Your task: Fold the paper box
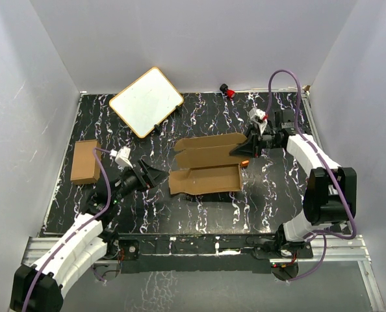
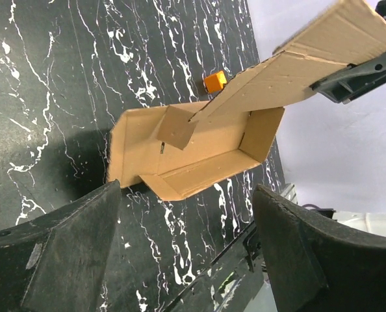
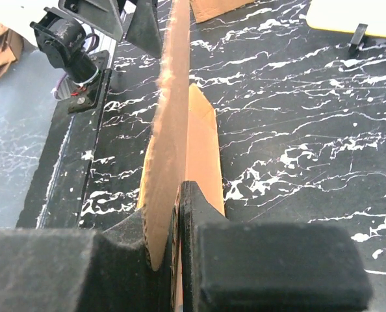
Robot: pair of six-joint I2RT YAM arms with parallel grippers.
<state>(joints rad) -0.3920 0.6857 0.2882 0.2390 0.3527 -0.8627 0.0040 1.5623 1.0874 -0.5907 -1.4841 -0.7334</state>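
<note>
The paper box (image 1: 206, 166) is a brown cardboard die-cut lying half folded in the middle of the table. Its near part forms a shallow tray (image 2: 199, 153), and its far panel is raised. My right gripper (image 1: 245, 148) is shut on the right edge of that raised panel. In the right wrist view the cardboard (image 3: 173, 117) stands on edge between the pinched jaws of this gripper (image 3: 177, 195). My left gripper (image 1: 155, 175) is open just left of the tray. In its own view the left gripper (image 2: 185, 195) holds nothing, and the tray's near corner lies a little ahead of the fingers.
A second small brown carton (image 1: 84, 161) lies at the left edge. A white board with a tan rim (image 1: 146, 101) sits at the back left. A red object (image 1: 228, 91) stands by the back wall. A small orange piece (image 1: 244, 162) lies by the box's right end.
</note>
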